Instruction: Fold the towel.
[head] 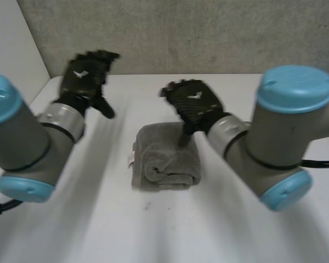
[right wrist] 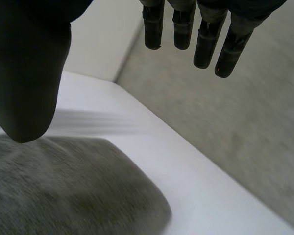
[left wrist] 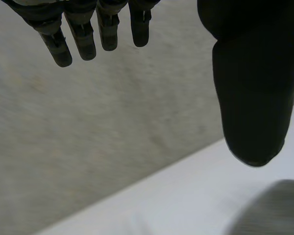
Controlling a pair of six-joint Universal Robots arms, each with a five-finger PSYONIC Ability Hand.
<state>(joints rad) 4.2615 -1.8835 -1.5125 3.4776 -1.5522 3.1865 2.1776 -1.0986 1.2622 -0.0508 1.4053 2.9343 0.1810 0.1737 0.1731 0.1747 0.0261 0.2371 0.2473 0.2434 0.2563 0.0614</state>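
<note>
Towel (head: 165, 158) lies folded near the middle of the table (head: 98, 219), with a small tag (head: 130, 160) at its left edge. Right hand (head: 193, 101) sits over the towel's far edge, thumb above the cloth, contact not determinable. Left hand (head: 86, 76) is over the table's far left part, well apart from the towel, and a wall (head: 208, 33) stands behind the table's far edge.
</note>
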